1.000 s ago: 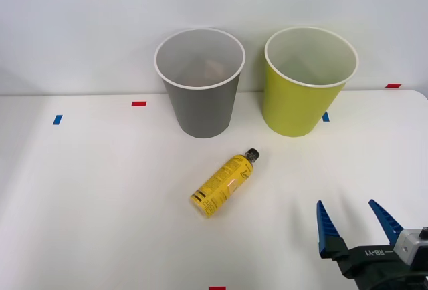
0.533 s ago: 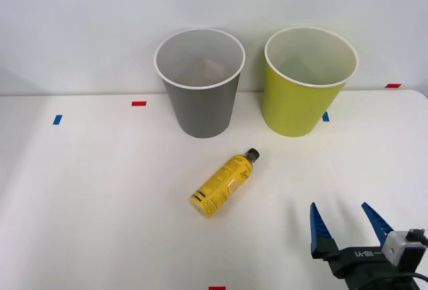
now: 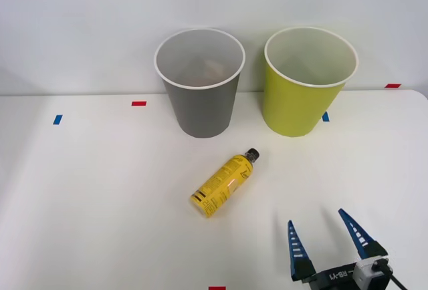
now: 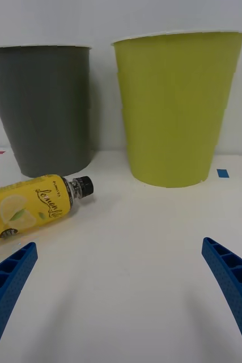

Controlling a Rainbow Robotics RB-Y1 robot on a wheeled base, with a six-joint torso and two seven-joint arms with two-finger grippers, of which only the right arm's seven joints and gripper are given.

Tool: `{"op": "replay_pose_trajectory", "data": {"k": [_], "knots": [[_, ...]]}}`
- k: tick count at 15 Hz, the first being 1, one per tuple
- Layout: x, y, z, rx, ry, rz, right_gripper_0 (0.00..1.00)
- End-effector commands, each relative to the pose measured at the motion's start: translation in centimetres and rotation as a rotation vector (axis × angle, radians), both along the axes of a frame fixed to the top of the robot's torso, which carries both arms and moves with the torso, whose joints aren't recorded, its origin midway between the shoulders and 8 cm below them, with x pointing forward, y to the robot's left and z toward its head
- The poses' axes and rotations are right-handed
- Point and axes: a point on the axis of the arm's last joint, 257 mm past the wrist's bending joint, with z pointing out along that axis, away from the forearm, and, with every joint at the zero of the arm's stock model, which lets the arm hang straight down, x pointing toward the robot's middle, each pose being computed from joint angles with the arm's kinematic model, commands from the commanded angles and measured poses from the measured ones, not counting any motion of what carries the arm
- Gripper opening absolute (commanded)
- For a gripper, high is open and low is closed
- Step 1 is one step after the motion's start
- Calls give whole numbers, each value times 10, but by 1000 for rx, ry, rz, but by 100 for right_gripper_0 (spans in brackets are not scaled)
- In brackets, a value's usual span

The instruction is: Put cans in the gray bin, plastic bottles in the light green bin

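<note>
A yellow-labelled plastic bottle [image 3: 224,183] [image 4: 27,207] lies on its side mid-table, its black cap pointing toward the bins. Behind it stand the gray bin [image 3: 200,106] [image 4: 47,108] on the left and the light green bin [image 3: 301,106] [image 4: 174,108] on the right, both upright against the wall. My right gripper [image 3: 315,217] [image 4: 119,244] is open near the table's front edge, to the right of the bottle and apart from it, with nothing between its blue fingers. The cans are out of view; a faint dim shape inside the gray bin is too vague to name.
Small tape marks dot the white table [image 3: 100,190]: red [image 3: 138,103] and blue [image 3: 57,119] at the left, blue [image 3: 326,117] by the green bin, red [image 3: 393,85] at the far right. A pale wall stands close behind the bins.
My right gripper has moved down and shifted left, staying open. The bottle and both bins have not moved.
</note>
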Motion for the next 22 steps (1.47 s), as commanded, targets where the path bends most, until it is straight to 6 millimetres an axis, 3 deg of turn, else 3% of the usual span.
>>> {"op": "replay_pose_trajectory", "data": {"k": [1, 9, 15, 22], "knots": [[-14, 14, -4, -32, 3, 59, 100], [-49, 7, -10, 36, 30, 10, 100], [-48, -6, -9, -8, 19, -24, 100], [-48, -6, -9, -8, 19, -24, 100]]}}
